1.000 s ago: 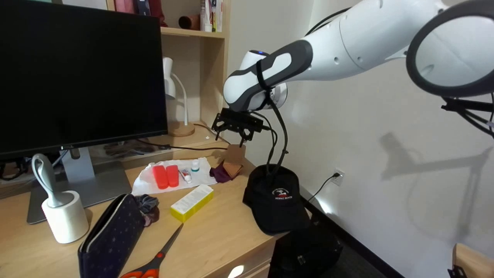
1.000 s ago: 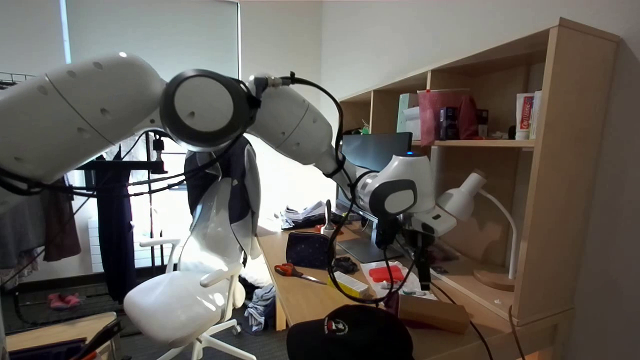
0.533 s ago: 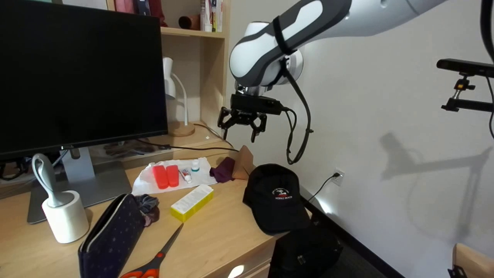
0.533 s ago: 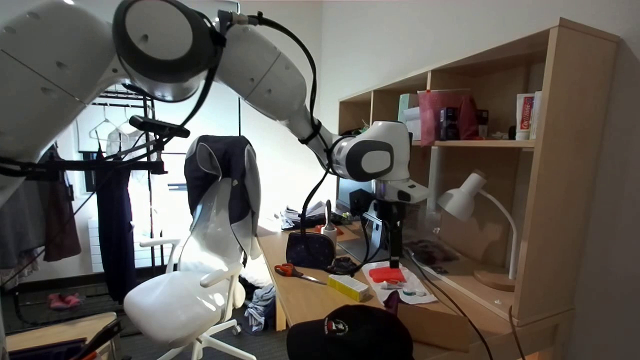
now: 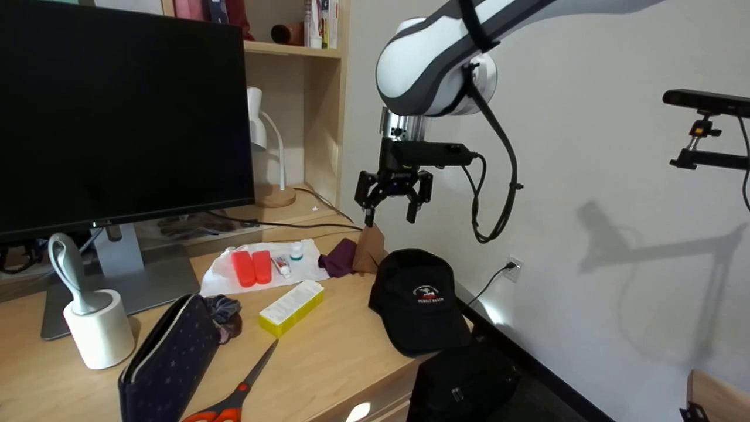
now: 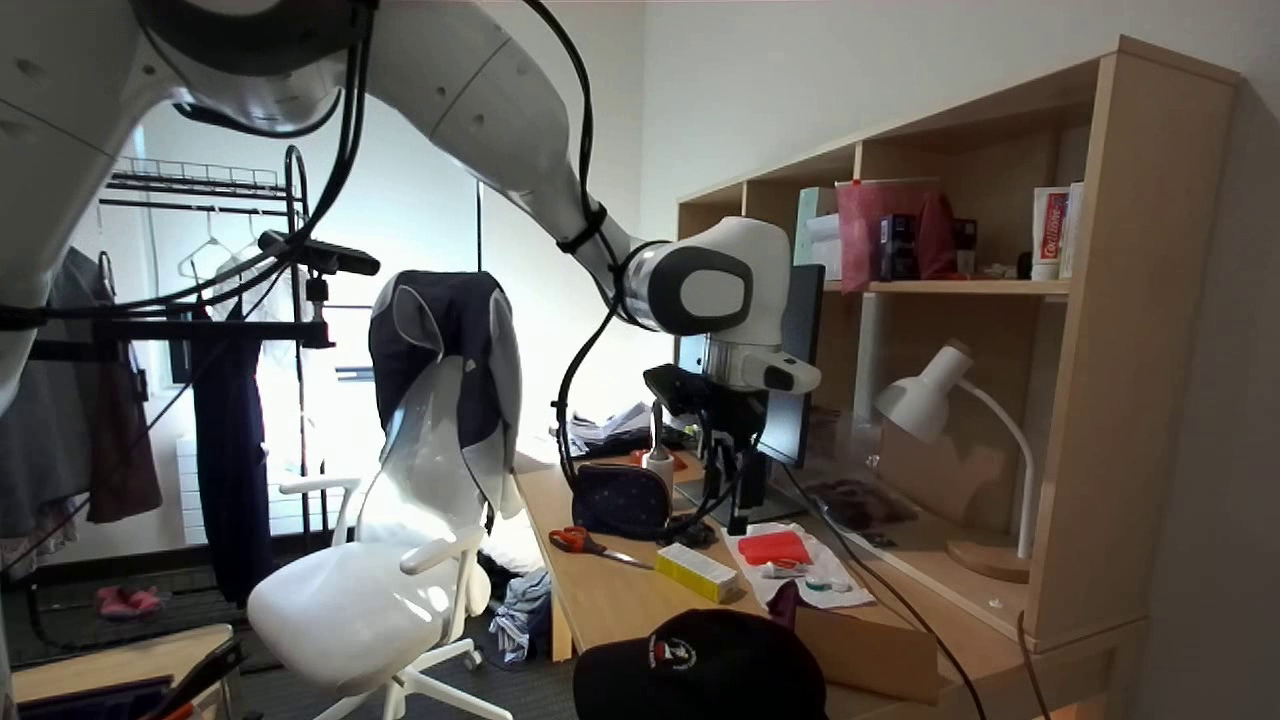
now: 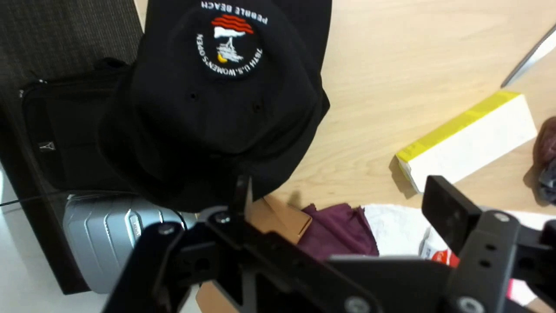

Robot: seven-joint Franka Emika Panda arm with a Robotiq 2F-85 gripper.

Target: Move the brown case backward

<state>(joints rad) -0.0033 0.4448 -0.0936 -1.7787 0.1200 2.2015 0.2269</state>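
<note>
Black fingers spread wide

I hold them up over the pale wooden table — the brown cardboard case sits on it, between the crumpled maroon cloth and the black fabric baseball cap.

The brown case was tan-brown, flat-sided, creased at the edges. Sat on the desk, far right. In an exterior view it stood peaked, wide at the base and narrowing upward, maroon cloth just to its left, black cap just to its right and nearer. Couldn't tell if it touched either. In an exterior view the brown case showed 1 long plain side, lower left corner hidden behind the black cap. Wrist view: partly blocked, folded corner showed.
</note>
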